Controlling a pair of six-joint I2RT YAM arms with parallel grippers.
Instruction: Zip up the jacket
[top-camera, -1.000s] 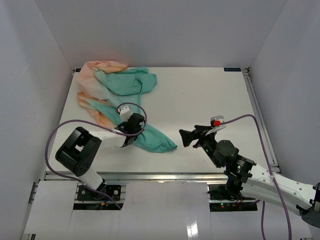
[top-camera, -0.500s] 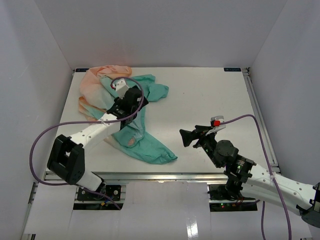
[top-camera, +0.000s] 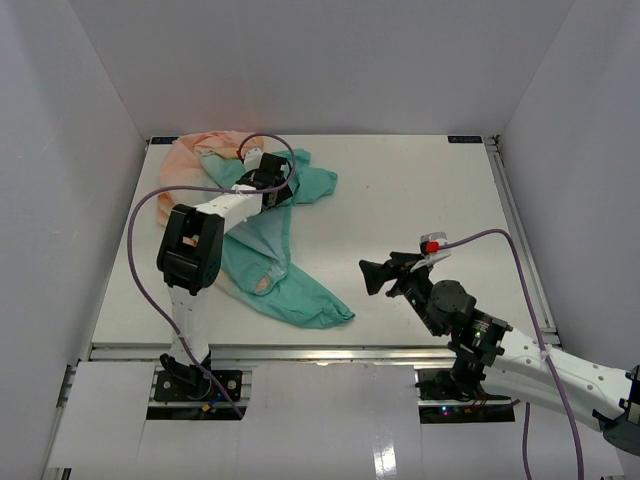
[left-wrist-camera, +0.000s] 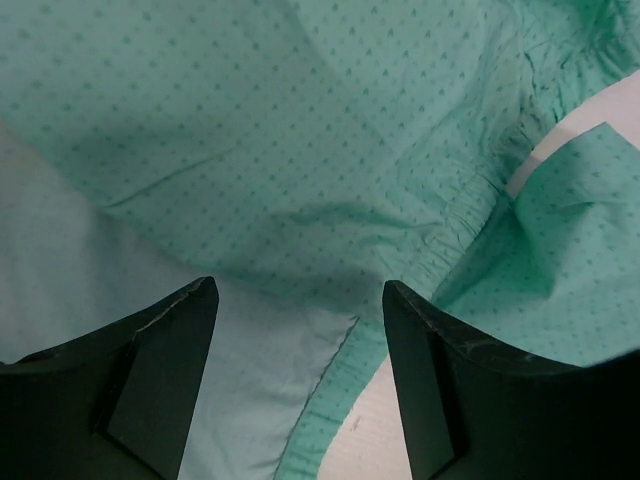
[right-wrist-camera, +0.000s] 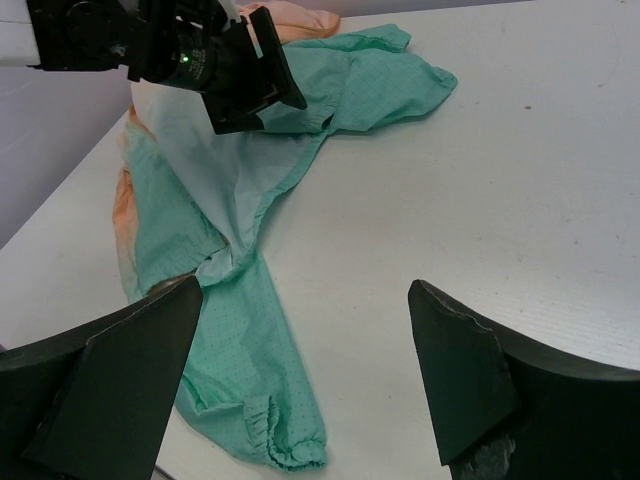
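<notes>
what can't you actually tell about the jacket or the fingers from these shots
- Zipper: cannot be made out in any view; the jacket lies crumpled, and its folds cover the front.
- Left wrist view: teal fabric fills the frame and runs off its edges; whether the left fingers touch it is unclear.
- Top view: the tips of those fingers are hidden under the left arm.

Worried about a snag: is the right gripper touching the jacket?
Apart. The top external view shows bare table between the right gripper and the jacket.

White table (top-camera: 420, 190), plain white walls (top-camera: 320, 60)
</notes>
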